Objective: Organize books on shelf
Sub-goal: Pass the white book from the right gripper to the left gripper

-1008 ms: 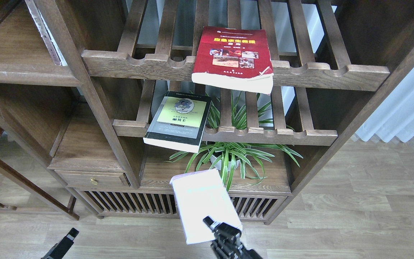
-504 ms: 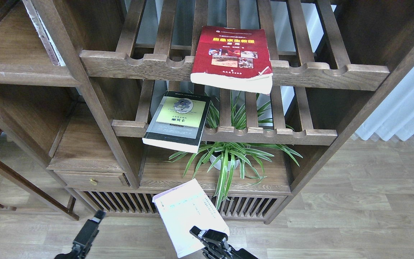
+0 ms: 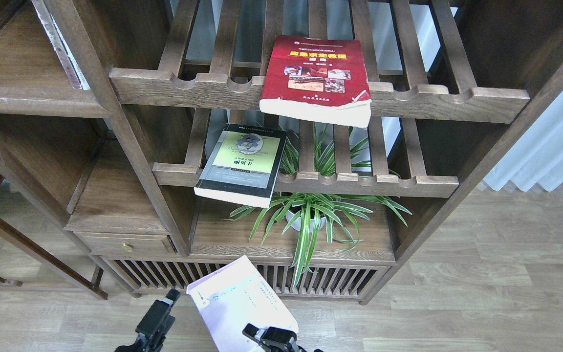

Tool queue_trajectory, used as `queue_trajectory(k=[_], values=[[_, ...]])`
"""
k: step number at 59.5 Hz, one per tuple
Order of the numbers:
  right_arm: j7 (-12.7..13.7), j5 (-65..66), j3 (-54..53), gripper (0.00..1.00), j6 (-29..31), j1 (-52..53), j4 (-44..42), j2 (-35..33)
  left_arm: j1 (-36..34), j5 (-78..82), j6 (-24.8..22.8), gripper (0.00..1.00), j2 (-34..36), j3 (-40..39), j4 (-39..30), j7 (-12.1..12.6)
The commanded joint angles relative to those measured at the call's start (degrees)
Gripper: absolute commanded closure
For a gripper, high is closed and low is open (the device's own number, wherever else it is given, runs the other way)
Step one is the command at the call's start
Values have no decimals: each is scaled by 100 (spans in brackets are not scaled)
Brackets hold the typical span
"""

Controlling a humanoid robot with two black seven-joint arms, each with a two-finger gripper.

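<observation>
**op:** White book (image 3: pixel 242 308) sits low in front of the bookcase, clamped in my right gripper (image 3: pixel 267 337); left gripper (image 3: pixel 166 300) alongside, can't tell if it's open.

**reply:** Rest?

**op:** Black-bordered book (image 3: pixel 242 164), then red book (image 3: pixel 318 78), both on slatted racks. Nothing shelved yet.

Two books (image 3: pixel 316 78) on racks (image 3: pixel 311 93), plant (image 3: pixel 311 215) below

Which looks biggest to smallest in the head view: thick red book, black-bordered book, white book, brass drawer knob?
1. Thick red book with yellow title.
2-3. White book with lavender top and black-bordered book with yellow-green panel: alike; the white one is nearer the camera and cut off by the frame, so unranked.
4. Small brass drawer knob.
</observation>
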State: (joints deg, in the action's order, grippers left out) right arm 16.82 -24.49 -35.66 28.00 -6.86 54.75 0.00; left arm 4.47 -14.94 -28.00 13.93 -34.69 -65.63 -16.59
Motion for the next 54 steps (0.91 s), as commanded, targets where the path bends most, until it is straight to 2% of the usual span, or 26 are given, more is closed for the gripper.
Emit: queue_trajectory(k=[1, 15, 25, 32, 37, 38, 42, 44, 46, 47, 51, 54], values=[[5, 14, 76, 96, 0, 0, 9, 0, -51, -26, 0, 0, -197, 15, 200, -2], [5, 41, 164, 96, 0, -9, 27, 0, -174, -140, 0, 3, -373, 208, 314, -2], [5, 49, 164, 96, 0, -18, 27, 0, -297, -307, 0, 14, -391, 436, 314, 15], [5, 49, 156, 96, 0, -26, 27, 0, -350, -316, 0, 16, -373, 551, 314, 15], [5, 49, 164, 96, 0, -35, 27, 0, -368, -316, 0, 22, -355, 559, 323, 24], [5, 49, 173, 96, 0, -35, 27, 0, -376, -316, 0, 35, -329, 568, 323, 24], [5, 41, 164, 96, 0, -44, 27, 0, -368, -316, 0, 51, -320, 568, 323, 24], [5, 49, 164, 96, 0, -44, 27, 0, -368, -316, 0, 64, -320, 568, 323, 16], [5, 49, 164, 96, 0, -44, 27, 0, -368, -316, 0, 70, -320, 568, 332, 15], [5, 49, 164, 96, 0, -44, 27, 0, -368, -316, 0, 77, -320, 568, 332, 7], [5, 49, 164, 96, 0, -61, 27, 0, -368, -316, 0, 91, -320, 568, 341, 7], [5, 49, 164, 95, 0, -61, 27, 0, -377, -316, 0, 93, -320, 568, 341, 7]])
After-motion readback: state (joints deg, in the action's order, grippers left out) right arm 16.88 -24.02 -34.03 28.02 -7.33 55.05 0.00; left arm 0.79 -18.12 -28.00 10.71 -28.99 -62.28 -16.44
